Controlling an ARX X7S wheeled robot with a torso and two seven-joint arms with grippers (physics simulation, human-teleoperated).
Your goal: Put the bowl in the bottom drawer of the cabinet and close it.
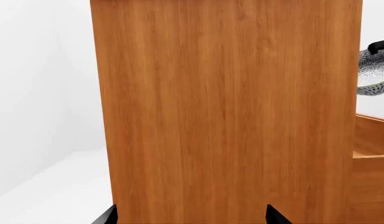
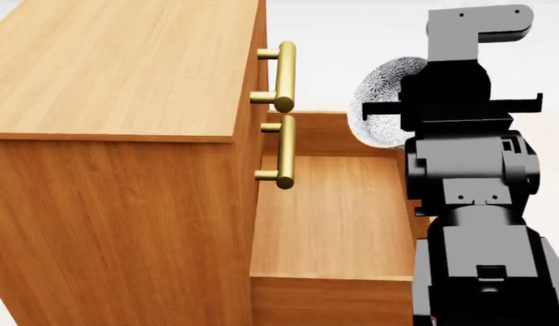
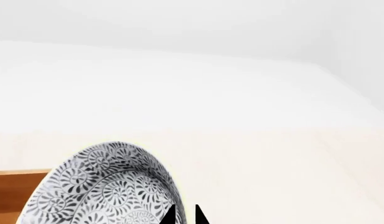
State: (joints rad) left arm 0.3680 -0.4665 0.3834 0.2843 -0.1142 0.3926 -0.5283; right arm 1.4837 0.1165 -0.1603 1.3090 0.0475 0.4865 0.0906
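Right end effector (image 3: 184, 215) pinches the rim of the bowl (image 3: 101, 189), round, blue-grey floral swirls, tilted above the bottom drawer (image 2: 338, 217), a pulled-out orange wood-grain box. Left end effector (image 1: 190, 217) spread apart, facing the cabinet (image 1: 229, 107). Brass bar handles (image 2: 284, 68) gleam.

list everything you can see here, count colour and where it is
orange-brown wood-grain cabinet: one, orange-brown, fills the left of the head view, its plain side panel facing the left wrist camera
brass bar handles: two visible, brass, on the two upper drawer fronts, one above the other
open bottom drawer: one, orange-brown wood, pulled out at the cabinet's foot, nothing visible in it
small round patterned bowl: one, white-grey with blue-grey floral swirls, tilted on edge, held above the far end of the open drawer
floor: pale, beyond the drawer
right end effector: black, shut on the bowl's rim
left end effector: black fingertips set apart, open, facing the cabinet side
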